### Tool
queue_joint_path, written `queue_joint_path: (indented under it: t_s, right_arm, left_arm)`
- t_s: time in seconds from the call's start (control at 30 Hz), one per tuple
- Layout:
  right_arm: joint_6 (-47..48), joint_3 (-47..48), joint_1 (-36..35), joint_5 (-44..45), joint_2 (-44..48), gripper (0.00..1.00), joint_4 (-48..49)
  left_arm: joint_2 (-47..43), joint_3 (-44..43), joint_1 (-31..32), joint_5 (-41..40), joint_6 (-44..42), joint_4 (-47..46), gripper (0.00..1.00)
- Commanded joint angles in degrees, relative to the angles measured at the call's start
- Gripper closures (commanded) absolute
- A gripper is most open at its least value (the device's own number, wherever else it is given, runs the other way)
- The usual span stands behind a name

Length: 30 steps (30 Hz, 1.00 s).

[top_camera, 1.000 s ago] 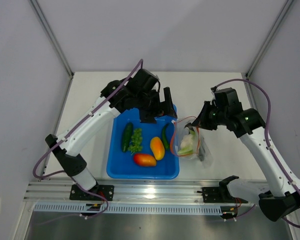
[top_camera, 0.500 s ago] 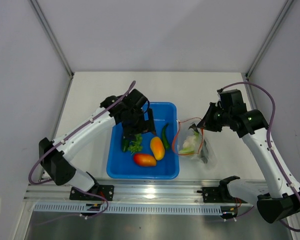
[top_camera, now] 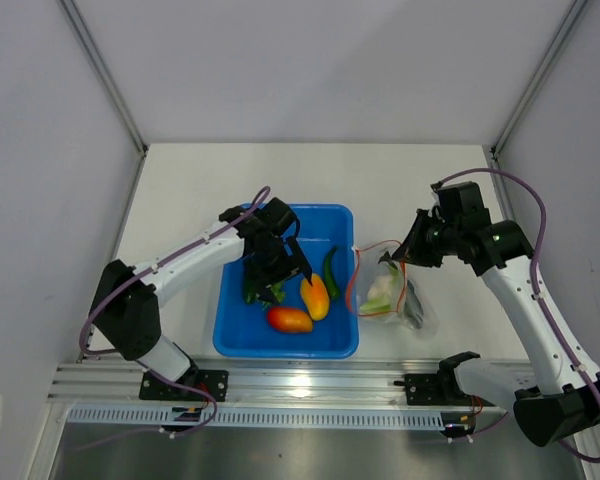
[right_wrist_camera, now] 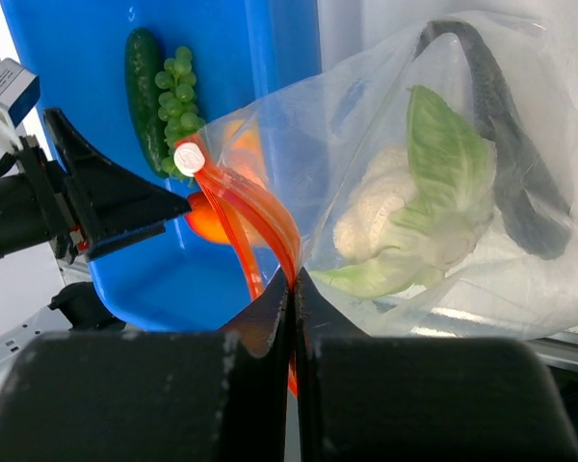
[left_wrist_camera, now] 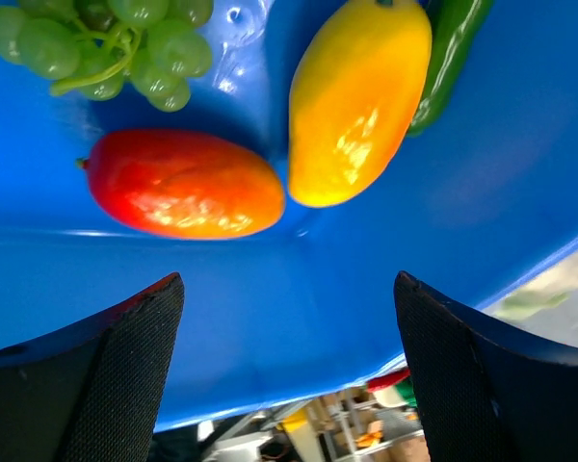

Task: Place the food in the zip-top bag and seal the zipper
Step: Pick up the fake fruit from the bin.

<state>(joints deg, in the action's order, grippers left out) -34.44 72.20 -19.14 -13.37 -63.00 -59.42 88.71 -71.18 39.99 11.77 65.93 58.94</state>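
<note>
1. A pale table (top_camera: 180,190) sits inside a white-walled booth, with metal rails along its near edge.
2. A blue tray (top_camera: 325,346) lies at the centre. A clear bag (top_camera: 385,292) rests just to its right, its mouth facing the tray's right wall.
3. A second ago the left gripper (top_camera: 280,268) hung over the tray's far right corner. It has since swung back and down over the left half of the tray, part hiding the cucumber (top_camera: 250,292) and grapes (left_wrist_camera: 116,43).
4. Its fingers (left_wrist_camera: 125,366) stand wide apart with nothing between them. The red fruit (left_wrist_camera: 183,183) and yellow fruit (left_wrist_camera: 356,96) lie just ahead on the tray floor, touching each other.
5. A green pepper (left_wrist_camera: 453,58) lies beside the yellow fruit, towards the bag.
6. None of the tray's food has moved.
7. The right gripper (right_wrist_camera: 291,289) has barely shifted. Its fingers are pressed together on the orange zipper (right_wrist_camera: 241,207), holding the mouth up.
8. Inside the bag lie a cauliflower (right_wrist_camera: 385,221) and a grey fish (right_wrist_camera: 506,154).
9. Bare table stretches behind the tray and to its left. The tray's near wall is close to the rails.
</note>
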Motion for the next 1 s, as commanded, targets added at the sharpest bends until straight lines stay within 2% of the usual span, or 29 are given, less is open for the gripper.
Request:
queue_joint_path:
  t_s: [0.0,0.17,0.47,0.77,0.97]
  right_arm:
    - [0.95,-0.22,0.24,-0.87,1.13,1.0,0.71]
    - [1.39,0.22,0.33,-1.14,1.13,1.0,0.62]
    - [2.27,-0.75,1.64,-1.75,1.04,1.0,0.97]
    - [2.97,-2.15,3.05,-2.98,0.25,1.0,1.85]
    - [3.85,-2.6,4.28,-3.25,0.42,1.0,1.41]
  left_arm:
    - [2.52,-0.1,-0.35,0.45,5.69,-2.78,0.11]
    - [5.51,2.35,-0.26,1.67,10.0,-3.92,0.11]
    - [7.27,8.33,-0.35,3.08,12.2,-6.2,0.18]
    - [12.8,6.14,-0.26,4.31,10.97,-5.76,0.2]
    - [14.65,4.47,-0.17,4.31,10.18,-5.77,0.32]
